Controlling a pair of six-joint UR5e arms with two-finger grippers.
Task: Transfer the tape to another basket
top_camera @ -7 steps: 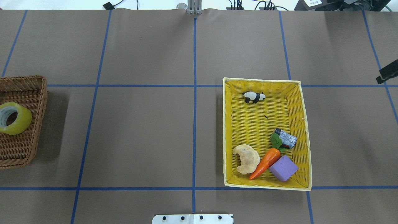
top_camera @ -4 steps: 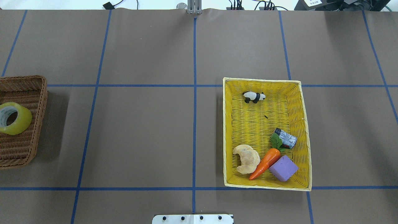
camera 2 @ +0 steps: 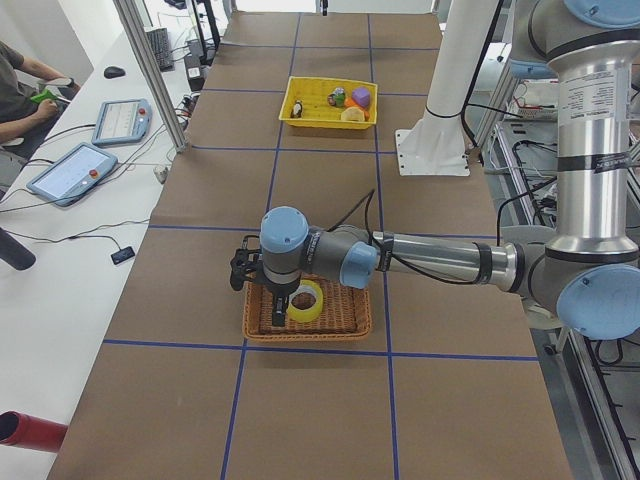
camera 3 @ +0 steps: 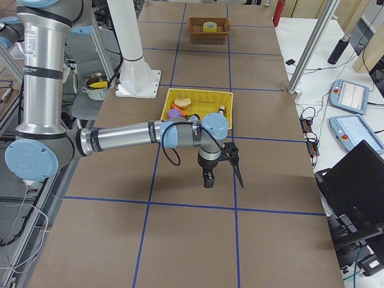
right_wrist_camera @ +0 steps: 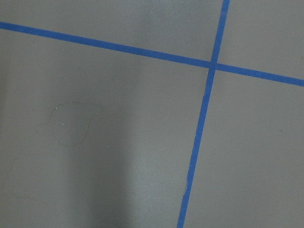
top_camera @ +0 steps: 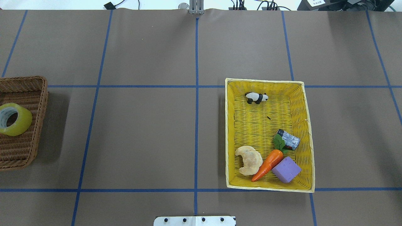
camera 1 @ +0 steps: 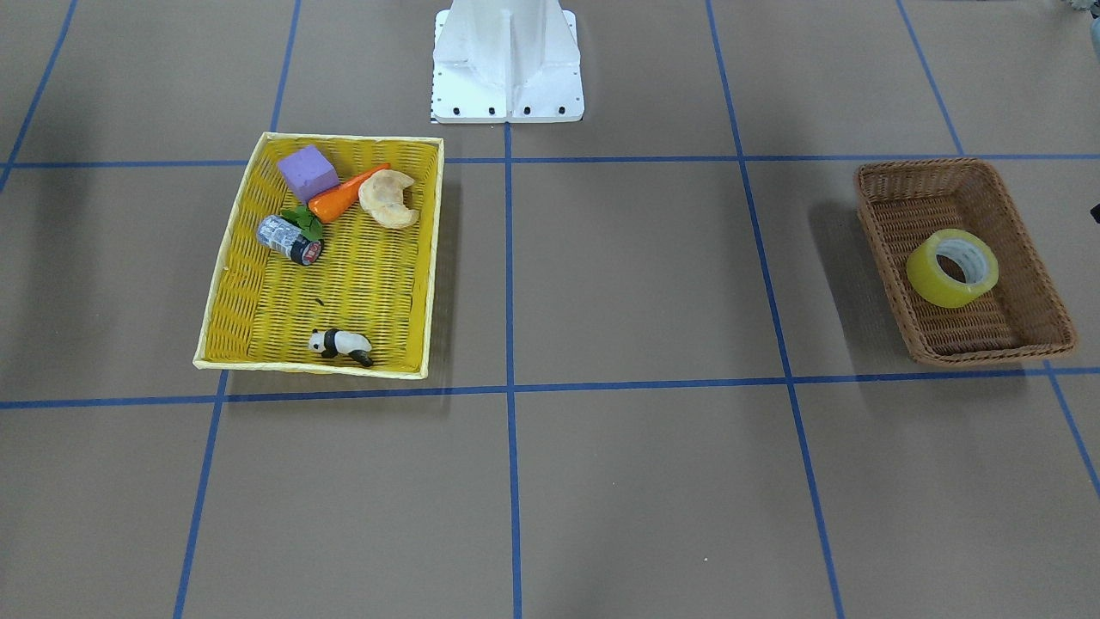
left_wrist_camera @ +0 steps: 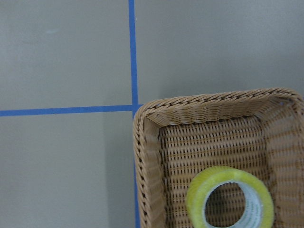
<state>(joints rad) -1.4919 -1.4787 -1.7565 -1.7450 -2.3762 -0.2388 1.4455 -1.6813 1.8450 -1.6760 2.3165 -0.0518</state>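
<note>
Gone from the right edge of the overhead view is the dark gripper tip that showed there a second ago. Nothing else has shifted. The yellow packing tape lies where it lay, tilted on the floor of the brown wicker basket, its pale core facing up and outward.

That basket sits at the robot's left end of the tabletop, cut by the overhead view's left edge. The front-facing view shows it whole, with the roll near its middle.

From the left end of the table, the near arm reaches out level and the left gripper hangs above the near left part of the wicker basket, clear of the tape. Its jaws show only in this side view, so I cannot tell how wide they stand. The left wrist camera looks down on one basket corner, with the roll at the bottom of its picture.

The right gripper hangs over bare tabletop just beside the yellow basket, and I cannot tell the state of its jaws either. The right wrist camera sees only brown paper and a crossing of blue lines.

Inside the yellow basket are a panda figurine, a croissant, a carrot, a purple block and a small patterned can.
</note>
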